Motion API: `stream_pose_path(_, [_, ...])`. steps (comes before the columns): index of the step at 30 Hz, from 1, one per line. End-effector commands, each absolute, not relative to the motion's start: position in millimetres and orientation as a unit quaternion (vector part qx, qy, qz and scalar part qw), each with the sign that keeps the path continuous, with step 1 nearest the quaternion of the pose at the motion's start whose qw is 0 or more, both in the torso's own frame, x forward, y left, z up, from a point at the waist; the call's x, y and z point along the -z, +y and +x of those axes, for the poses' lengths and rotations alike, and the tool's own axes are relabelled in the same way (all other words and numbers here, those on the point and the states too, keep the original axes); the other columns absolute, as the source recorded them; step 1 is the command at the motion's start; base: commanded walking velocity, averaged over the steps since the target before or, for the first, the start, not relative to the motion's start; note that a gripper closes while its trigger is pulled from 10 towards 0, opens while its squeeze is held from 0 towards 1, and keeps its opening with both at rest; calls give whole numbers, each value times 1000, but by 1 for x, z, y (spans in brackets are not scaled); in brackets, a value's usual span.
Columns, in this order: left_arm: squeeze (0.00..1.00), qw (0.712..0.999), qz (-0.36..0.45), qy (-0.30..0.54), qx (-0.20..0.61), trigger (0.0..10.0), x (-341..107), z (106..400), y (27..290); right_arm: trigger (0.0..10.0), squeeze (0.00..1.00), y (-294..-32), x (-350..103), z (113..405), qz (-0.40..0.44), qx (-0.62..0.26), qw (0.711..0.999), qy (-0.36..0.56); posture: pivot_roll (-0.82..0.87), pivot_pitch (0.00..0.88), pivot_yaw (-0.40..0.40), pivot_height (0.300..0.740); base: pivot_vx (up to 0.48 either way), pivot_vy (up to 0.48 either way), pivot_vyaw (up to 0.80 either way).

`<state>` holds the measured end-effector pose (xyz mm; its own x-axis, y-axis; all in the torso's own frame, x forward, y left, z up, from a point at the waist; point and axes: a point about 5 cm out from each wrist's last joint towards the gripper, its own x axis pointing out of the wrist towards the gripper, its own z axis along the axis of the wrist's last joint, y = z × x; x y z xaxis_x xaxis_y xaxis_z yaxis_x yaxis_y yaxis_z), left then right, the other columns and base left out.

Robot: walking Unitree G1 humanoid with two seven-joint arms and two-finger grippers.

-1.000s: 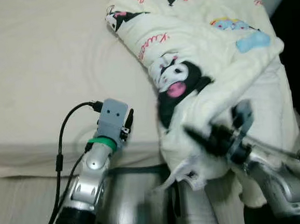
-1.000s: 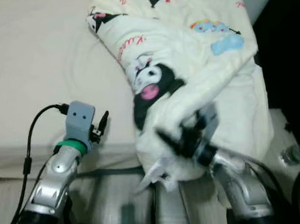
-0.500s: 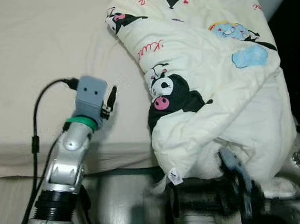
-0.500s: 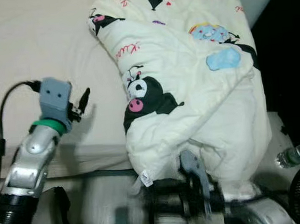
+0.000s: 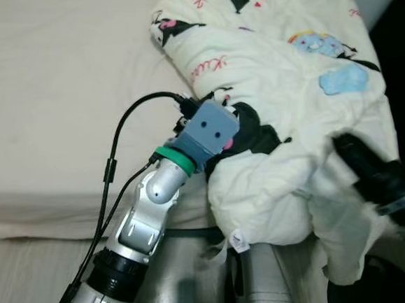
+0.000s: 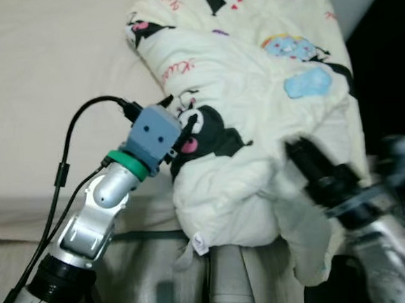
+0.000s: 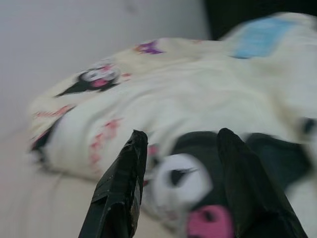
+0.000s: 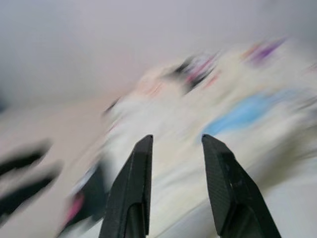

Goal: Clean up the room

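cartoon-print blanket [image 5: 283, 103] bunched on bed [image 5: 51, 100] at 1 o'clock, left gripper [image 7: 181, 186] fingers spread, tips at its black-and-pink print, right gripper [image 8: 173, 163] fingers apart, blurred, at blanket's 4 o'clock edge

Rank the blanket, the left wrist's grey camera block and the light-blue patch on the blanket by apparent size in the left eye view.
1. Blanket, largest by far.
2. Grey camera block.
3. Light-blue patch; it looks close to the block, which sits nearer the camera, so their order is unsure.
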<state>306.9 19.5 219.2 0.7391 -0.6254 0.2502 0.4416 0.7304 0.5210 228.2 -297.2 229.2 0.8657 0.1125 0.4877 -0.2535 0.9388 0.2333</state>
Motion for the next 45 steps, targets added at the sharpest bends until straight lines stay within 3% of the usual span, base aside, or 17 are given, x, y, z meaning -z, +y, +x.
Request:
stream_pose_path(1, [0, 891, 239, -192, 335, 10000, -211, 297, 6, 10000, 0, -328, -238, 219, 146, -5, 950, -276, -250, 159, 16, 505, 0, 0, 0])
stream_pose_path(7, [0, 851, 286, -136, 418, 10000, -184, 281, -11, 10000, 0, -340, -242, 231, 114, 57, 956, -263, -255, 147, 8, 505, 0, 0, 0])
stream_pose_path(8, [255, 841, 299, -122, 435, 10000, -175, 277, -16, 10000, 0, -336, -239, 238, 110, 56, 960, -252, -255, 147, 8, 505, 0, 0, 0])
stream_pose_path(9, [651, 837, 306, -116, 439, 10000, -169, 275, -20, 10000, 0, -330, -235, 243, 112, 50, 963, -242, -255, 147, 8, 505, 0, 0, 0])
stream_pose_path(10, [651, 837, 306, -116, 439, 10000, -169, 275, -20, 10000, 0, -330, -235, 243, 112, 50, 963, -242, -255, 147, 8, 505, 0, 0, 0])
stream_pose_path(11, [1000, 837, 314, -111, 435, 10000, -164, 276, -24, 10000, 0, -323, -231, 249, 115, 41, 965, -233, -253, 149, 2, 505, 0, 0, 0])
stream_pose_path(18, [1000, 859, 307, -89, 400, 10000, -159, 280, -35, 10000, 0, -307, -219, 260, 126, 17, 969, -210, -258, 158, -3, 505, 0, 0, 0])
stream_pose_path(19, [612, 867, 314, -70, 379, 10000, -152, 283, -41, 10000, 0, -305, -216, 261, 128, 16, 970, -204, -264, 163, -6, 505, 0, 0, 0])
stream_pose_path(20, [0, 873, 317, -59, 365, 10000, -148, 285, -42, 10000, 0, -305, -216, 262, 128, 17, 971, -203, -269, 165, -5, 505, 0, 0, 0])
stream_pose_path(24, [0, 881, 319, -45, 347, 10000, -143, 287, -43, 10000, 0, -305, -215, 262, 126, 20, 971, -202, -271, 173, -5, 505, 0, 0, 0])
stream_pose_path(25, [0, 887, 318, -35, 334, 6824, -140, 290, -40, 10000, 0, -305, -214, 263, 124, 23, 972, -199, -269, 177, -3, 505, 0, 0, 0])
stream_pose_path(26, [0, 887, 318, -35, 334, 6824, -140, 290, -40, 10000, 0, -305, -214, 263, 124, 23, 972, -199, -269, 177, -3, 505, 0, 0, 0])
stream_pose_path(27, [0, 900, 301, -26, 314, 0, -141, 294, -33, 10000, 0, -305, -212, 263, 124, 25, 972, -197, -269, 177, -3, 505, 0, 0, 0])
stream_pose_path(35, [0, 940, 219, 18, 259, 0, -149, 302, 11, 10000, 0, -302, -206, 265, 128, 26, 973, -192, -239, 187, 2, 505, 0, 0, 0])
stream_pose_path(45, [0, 949, 156, 0, 275, 0, -170, 298, 58, 10000, 0, -301, -205, 273, 129, 24, 974, -187, -208, 186, -3, 505, 0, 0, 0])
